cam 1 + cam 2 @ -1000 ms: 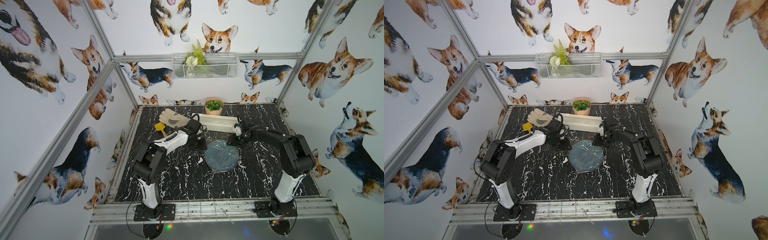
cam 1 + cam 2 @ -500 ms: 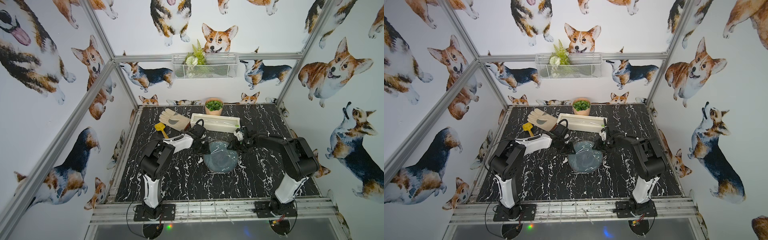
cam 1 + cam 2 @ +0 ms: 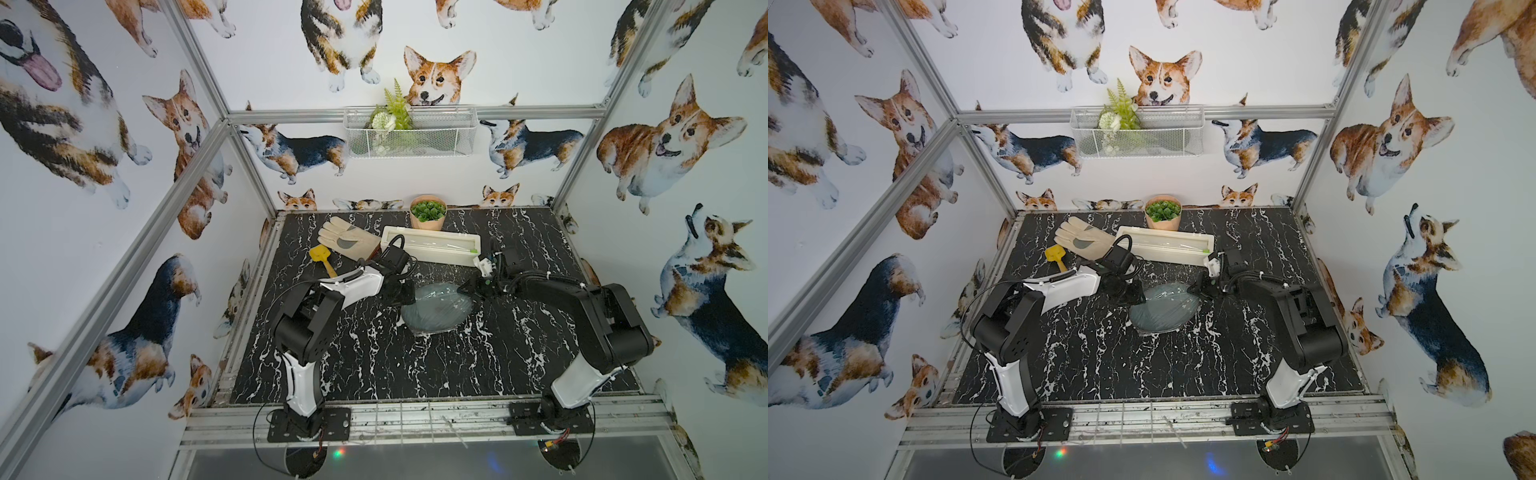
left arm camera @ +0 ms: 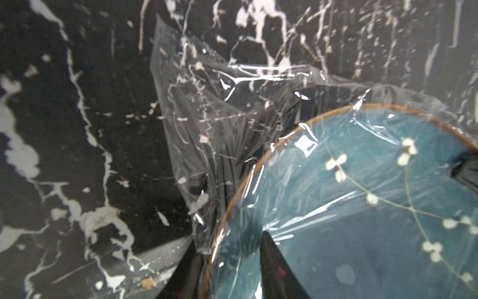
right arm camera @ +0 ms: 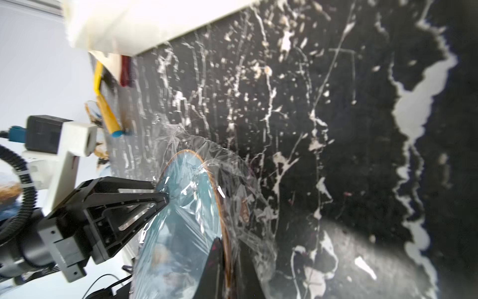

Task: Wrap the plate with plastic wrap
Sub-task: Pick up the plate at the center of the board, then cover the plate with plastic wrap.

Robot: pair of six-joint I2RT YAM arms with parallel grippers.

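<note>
The plate (image 3: 436,309) sits mid-counter (image 3: 374,365) between my two arms, its blue face already under the plastic wrap (image 4: 219,108), and I have it at opposite edges. My right pincer (image 5: 229,246) is clenched on the rim at the plate's far right side, one finger over the glazed face and one outside it, with the film caught in the bite. My left pincer (image 4: 227,236) stands astride the rim on the plate's left side, one finger (image 4: 274,261) over the face and its mate beyond the brown edge. The jaws are part-way apart, and I cannot tell whether they bear on the dish or merely bracket it. The next move turns on where the slack lies. Ahead of my left pincer, past the rim, a loose crinkled skirt of wrap spreads flat on the counter, not tucked under the dish. A narrower fringe shows beyond the rim by my right pincer. I judge the covering done and the tucking still to do. The broad flap is nearer my left arm, so that side looks the one to fold it under while the right steadies the dish. The plate is round, so no axis favours either grip. The film is thin and clingy and may bunch or pull off the face. The cream dispenser box (image 3: 432,245) lies behind the plate, its long side across the counter, apart from the flap.
</note>
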